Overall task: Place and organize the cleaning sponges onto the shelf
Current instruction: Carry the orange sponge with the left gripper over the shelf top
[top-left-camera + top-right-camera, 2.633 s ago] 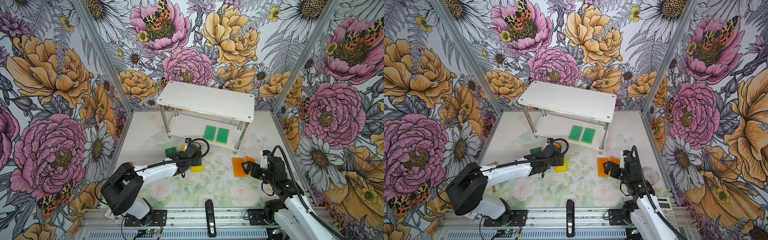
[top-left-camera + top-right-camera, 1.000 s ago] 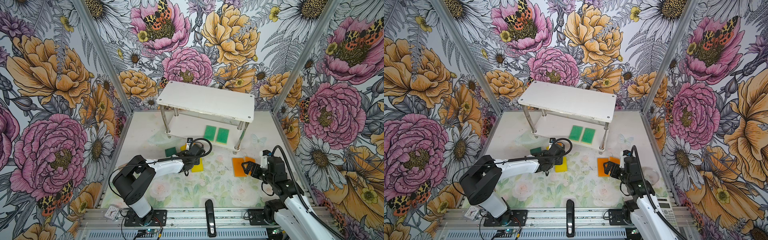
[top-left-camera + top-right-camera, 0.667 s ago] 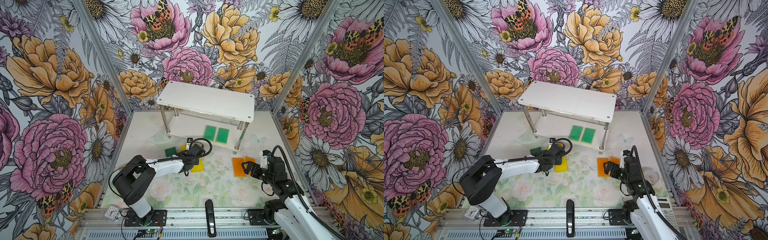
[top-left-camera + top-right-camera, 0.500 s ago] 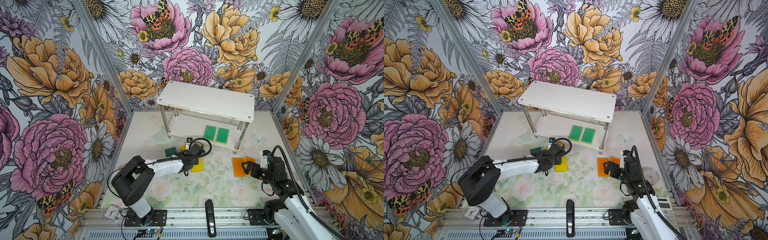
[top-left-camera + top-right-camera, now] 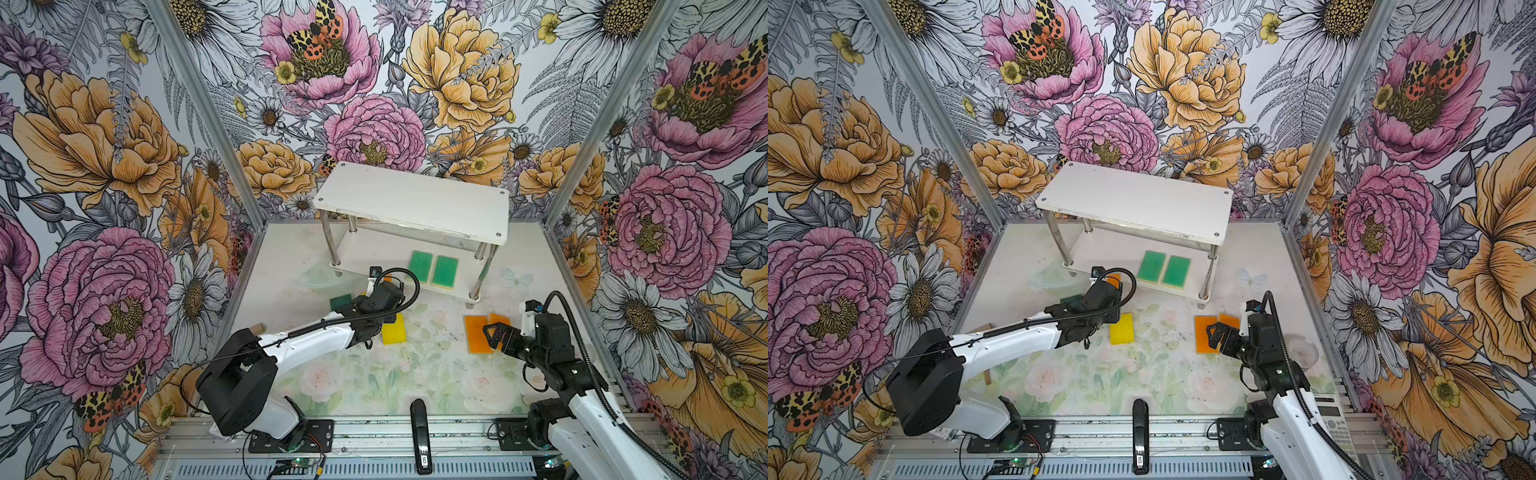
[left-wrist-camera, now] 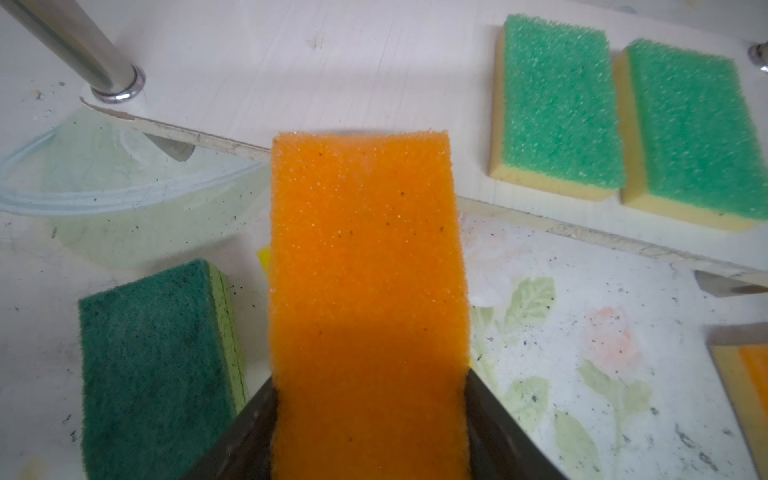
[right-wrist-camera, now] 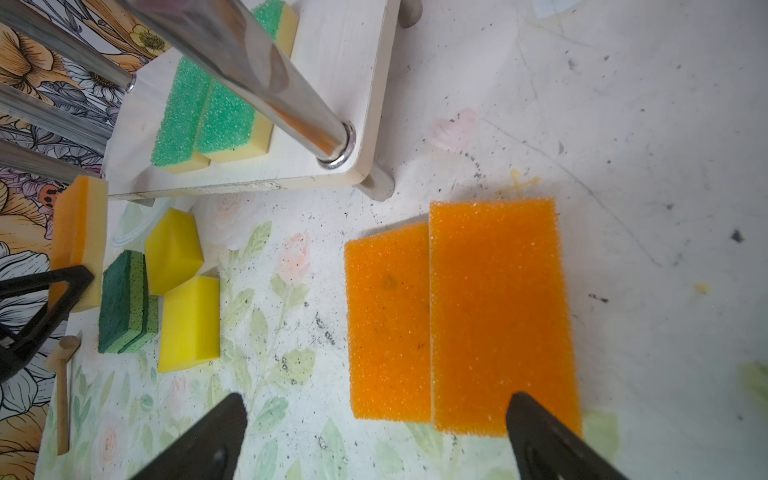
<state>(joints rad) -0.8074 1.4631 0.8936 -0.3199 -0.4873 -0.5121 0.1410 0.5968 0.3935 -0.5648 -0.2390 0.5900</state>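
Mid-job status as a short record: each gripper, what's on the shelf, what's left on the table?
left gripper: shut on an orange rectangular foam sponge, held at the lower board's front edge
right gripper: open, empty, above two orange foam sponges lying on the table
shelf: white two-tier rack with chrome posts; top board bare
lower board: two light green foam sponges, side by side
also on table: two yellow foam sponges, stacked dark green sponges

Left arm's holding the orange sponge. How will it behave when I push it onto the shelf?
Probably holds shape: the orange sponge juts straight from the left gripper without drooping. Its porous foam likely squashes and grips, so slipping seems unlikely.
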